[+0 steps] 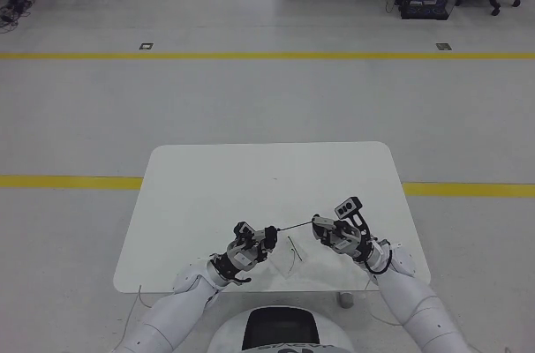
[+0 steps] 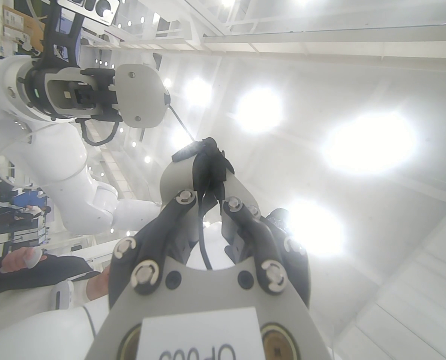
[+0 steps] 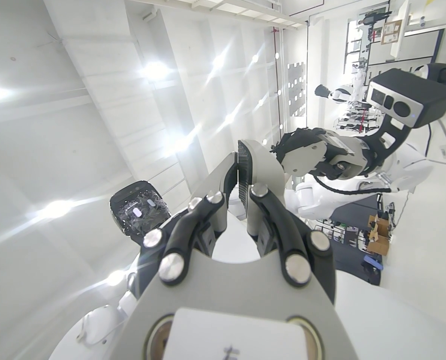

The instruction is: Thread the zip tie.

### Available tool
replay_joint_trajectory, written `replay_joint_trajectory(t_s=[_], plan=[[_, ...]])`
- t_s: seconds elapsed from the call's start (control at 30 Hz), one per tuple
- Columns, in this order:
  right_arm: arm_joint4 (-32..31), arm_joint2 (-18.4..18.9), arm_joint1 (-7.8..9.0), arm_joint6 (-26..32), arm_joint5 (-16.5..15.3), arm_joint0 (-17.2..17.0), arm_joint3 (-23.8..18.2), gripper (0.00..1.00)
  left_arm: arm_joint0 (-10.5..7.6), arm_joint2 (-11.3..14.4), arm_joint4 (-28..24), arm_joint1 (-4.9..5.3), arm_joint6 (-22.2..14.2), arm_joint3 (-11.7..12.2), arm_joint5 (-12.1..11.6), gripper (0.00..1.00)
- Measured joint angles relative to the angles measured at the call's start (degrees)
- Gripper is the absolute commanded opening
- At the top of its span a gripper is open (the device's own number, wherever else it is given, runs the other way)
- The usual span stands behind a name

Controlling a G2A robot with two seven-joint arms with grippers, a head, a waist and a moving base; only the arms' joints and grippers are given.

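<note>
The zip tie (image 1: 294,228) hangs in the air above the near part of the white tabletop (image 1: 250,176), drawn out as a thin black line between the two grippers. Its long axis runs across the robot's front, from left to right, with the right end a little farther from the body. In the left wrist view the blocky head end sits at the left gripper (image 2: 210,174), and the strap (image 2: 180,122) points from there toward the right gripper (image 1: 319,224). A further black strand drops back between the left jaws, which are clamped on the tie. The right jaws are pressed together on the strap's far end. The tail seems to have entered the head, though I cannot tell for sure. If so, drawing it snug is what remains.
</note>
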Motion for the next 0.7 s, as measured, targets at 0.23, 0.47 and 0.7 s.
replay_joint_trajectory(t_s=[0.23,0.47,0.7], plan=[[0.1,0.3,0.03,0.0,-0.1,-0.1,0.0,0.0,0.0,0.0,0.0,0.0,0.0,0.0,0.0,0.0],[0.3,0.8,0.1,0.1,-0.2,-0.3,-0.2,0.0,0.0,0.0,0.0,0.0,0.0,0.0,0.0,0.0],[0.5,1.6,0.24,0.1,-0.4,-0.7,-0.3,0.0,0.0,0.0,0.0,0.0,0.0,0.0,0.0,0.0]])
